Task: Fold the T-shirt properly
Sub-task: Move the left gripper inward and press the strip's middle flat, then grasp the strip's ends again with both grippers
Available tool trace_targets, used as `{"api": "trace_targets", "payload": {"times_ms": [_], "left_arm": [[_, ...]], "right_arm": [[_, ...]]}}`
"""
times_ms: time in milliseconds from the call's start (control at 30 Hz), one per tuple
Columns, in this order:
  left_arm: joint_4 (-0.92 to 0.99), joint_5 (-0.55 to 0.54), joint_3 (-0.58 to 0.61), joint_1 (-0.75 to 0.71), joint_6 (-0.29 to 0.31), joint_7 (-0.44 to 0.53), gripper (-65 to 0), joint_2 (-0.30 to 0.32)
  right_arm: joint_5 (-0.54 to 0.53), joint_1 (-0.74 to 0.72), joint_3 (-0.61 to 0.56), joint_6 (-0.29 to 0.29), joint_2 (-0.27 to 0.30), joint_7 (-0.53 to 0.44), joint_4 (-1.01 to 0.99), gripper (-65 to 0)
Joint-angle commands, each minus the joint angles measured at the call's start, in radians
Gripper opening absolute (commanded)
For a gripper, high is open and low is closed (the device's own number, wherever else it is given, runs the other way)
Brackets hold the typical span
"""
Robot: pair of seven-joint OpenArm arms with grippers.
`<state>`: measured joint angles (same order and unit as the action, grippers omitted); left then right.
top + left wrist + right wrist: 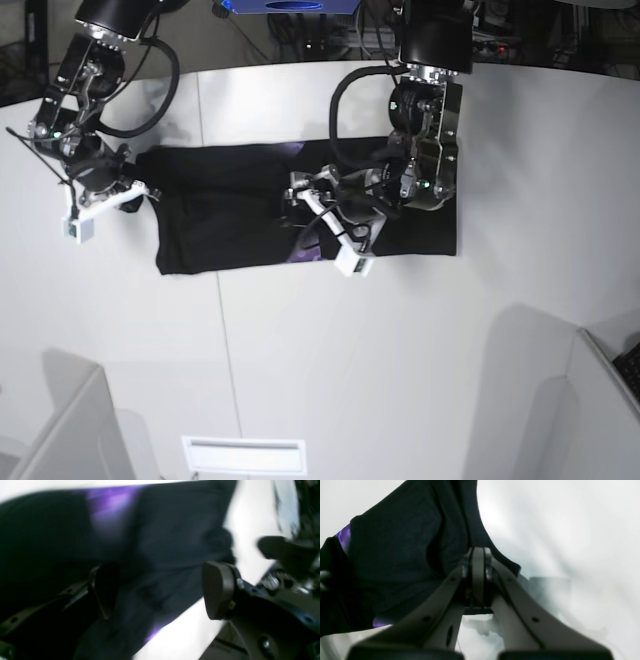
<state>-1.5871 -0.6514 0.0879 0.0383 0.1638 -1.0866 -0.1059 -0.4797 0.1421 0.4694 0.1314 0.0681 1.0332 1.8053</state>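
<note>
1. The T-shirt (pixel 230 215) lies on the white bench (pixel 400 340) as a wide black band, its long side running left to right in the base view.
2. A little purple print shows at the lower edge of the cloth near the middle, and faintly along the top edge.
3. The left fingers (pixel 160 590) hang over the middle of the T-shirt (pixel 170 537) and are spread wide apart; dark cloth lies between and below the two pads, which clamp nothing.
4. The left wrist view is blurred, so whether the pads touch the fabric cannot be told.
5. The right fingers (pixel 478 562) are pressed together at the left end of the T-shirt (pixel 402 555), at its edge.
6. In the right wrist view a fold of black cloth runs up from the closed tips, so they appear to pinch the T-shirt's edge.
7. A sliver of purple shows at the cloth's left margin there.
</note>
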Motion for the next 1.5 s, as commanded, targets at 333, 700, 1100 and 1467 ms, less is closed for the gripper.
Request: {"api": "trace_targets", "payload": {"times_ms": [333,700,1100,1467], "left_arm": [[-0.111,-0.011,-0.348,-0.038,0.003,0.007,-53.0,0.150],[-0.128,-0.011,-0.664,-0.188,0.006,0.012,-65.0,0.323],[-0.118,-0.001,-0.689,-0.249,0.007,0.016,-65.0,0.358],[-0.063,0.000,-0.655,-0.200,0.007,0.016,-65.0,0.341]], "right_arm": [[-0.115,-0.106,0.002,0.096,0.040,0.057,-0.017,-51.3],[-0.165,-0.275,-0.002,0.242,0.098,0.132,-0.355,-14.6],[-0.150,-0.344,-0.008,0.251,0.138,0.147,-0.600,-14.6],[-0.152,-0.278,-0.100,0.304,0.114,0.203,-0.599,-14.7]]}}
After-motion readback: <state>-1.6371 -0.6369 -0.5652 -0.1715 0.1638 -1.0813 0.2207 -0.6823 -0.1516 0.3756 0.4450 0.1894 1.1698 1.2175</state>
